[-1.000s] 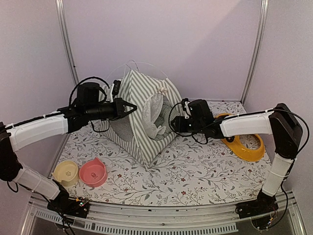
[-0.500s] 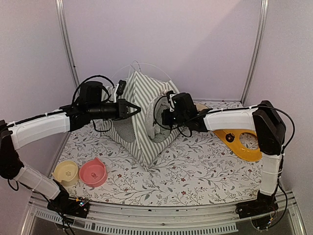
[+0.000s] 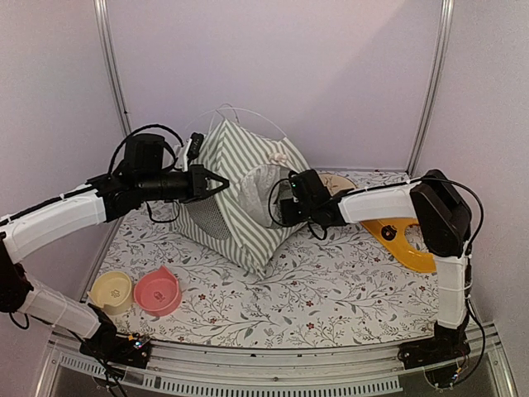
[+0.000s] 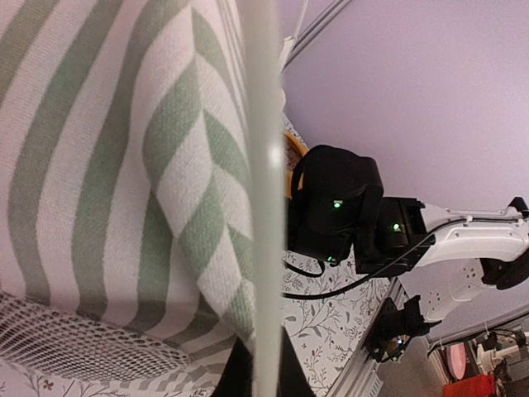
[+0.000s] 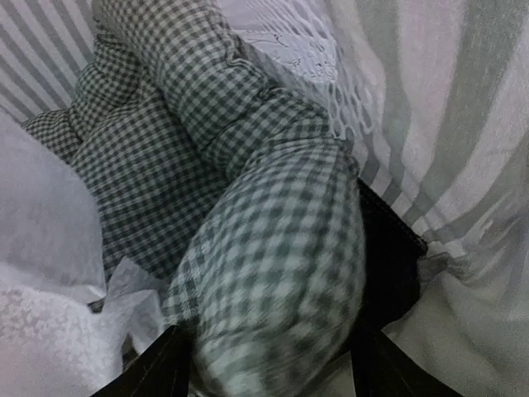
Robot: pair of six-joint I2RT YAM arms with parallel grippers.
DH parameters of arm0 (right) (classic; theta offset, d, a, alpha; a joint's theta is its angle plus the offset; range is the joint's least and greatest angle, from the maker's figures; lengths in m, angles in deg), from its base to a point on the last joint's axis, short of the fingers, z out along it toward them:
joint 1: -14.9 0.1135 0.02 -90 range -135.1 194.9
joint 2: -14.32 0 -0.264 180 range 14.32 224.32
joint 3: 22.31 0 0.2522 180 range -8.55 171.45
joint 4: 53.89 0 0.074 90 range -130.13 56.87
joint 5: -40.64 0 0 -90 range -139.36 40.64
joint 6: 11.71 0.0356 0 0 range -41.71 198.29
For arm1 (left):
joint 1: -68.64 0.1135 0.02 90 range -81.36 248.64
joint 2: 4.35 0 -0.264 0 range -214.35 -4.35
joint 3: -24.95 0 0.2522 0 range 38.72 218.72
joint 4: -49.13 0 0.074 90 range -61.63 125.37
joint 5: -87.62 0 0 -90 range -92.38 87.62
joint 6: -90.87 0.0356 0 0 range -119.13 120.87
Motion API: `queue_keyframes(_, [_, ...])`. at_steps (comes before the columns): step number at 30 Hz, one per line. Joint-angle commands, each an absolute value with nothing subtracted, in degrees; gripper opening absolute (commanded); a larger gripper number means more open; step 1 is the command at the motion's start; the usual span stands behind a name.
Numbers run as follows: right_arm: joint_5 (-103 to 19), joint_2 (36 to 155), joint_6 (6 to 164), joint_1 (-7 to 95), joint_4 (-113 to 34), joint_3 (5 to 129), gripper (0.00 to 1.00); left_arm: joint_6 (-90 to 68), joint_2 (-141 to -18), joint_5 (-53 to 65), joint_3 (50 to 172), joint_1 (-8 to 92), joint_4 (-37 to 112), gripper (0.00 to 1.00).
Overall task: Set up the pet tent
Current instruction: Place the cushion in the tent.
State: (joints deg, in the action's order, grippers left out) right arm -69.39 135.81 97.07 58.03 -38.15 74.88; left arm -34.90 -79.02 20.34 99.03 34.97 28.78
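While the pet tent (image 3: 240, 194) stood tilted at the back middle of the floral bench (image 3: 331, 289), the left claw (image 3: 221, 183) was clenched on a thin white pole (image 4: 263, 165). The pole ran along the tent's striped left edge, above the black mesh window (image 3: 208, 219). The right claw (image 5: 273, 368) reached into the tent's front opening. Its fingers (image 5: 157, 370) were set apart, with a fold of the checked cushion (image 5: 248, 190) bulging between them; whether they pinched it or merely flanked it could not be told. A white lace curtain (image 5: 285, 37) hung just behind the cushion. A pink bowl (image 3: 157, 291) and a yellow bowl (image 3: 111, 291) sat side by side near the bench's front left, well apart from the tent.
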Motion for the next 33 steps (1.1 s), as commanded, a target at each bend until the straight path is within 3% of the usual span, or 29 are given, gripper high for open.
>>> queue_keyframes(1, [-66.18, 125.99, 98.68, 55.87, -37.07, 66.42, 0.73, -38.23, -76.32, 19.51, 99.30, 35.51, 25.78, 0.00])
queue_keyframes(7, [-56.40, 115.31, 100.61, 57.17, -40.21, 63.29, 0.83, -38.51, -77.87, 12.97, 98.68, 35.77, 24.12, 0.00])
queue_keyframes(16, [-63.82, 109.19, 99.99, 57.80, -31.72, 66.09, 0.84, -37.90, -79.37, 11.19, 98.98, 35.77, 23.45, 0.00])
queue_keyframes(23, [-52.02, 105.97, 95.76, 61.32, -34.83, 67.99, 0.82, -37.72, -81.13, 11.70, 99.87, 35.78, 24.01, 0.00])
queue_keyframes(29, [-42.17, 102.32, 98.56, 59.64, -39.35, 64.40, 0.55, -37.55, -81.95, 11.27, 100.33, 36.08, 24.06, 0.00])
queue_keyframes(31, [-44.69, 102.03, 99.48, 59.73, -39.07, 63.46, 0.52, -37.61, -81.91, 12.30, 100.09, 36.22, 24.88, 0.00])
queue_keyframes(33, [-49.14, 103.95, 99.87, 60.42, -35.41, 64.98, 0.42, -37.61, -82.03, 13.13, 100.19, 36.21, 25.11, 0.00])
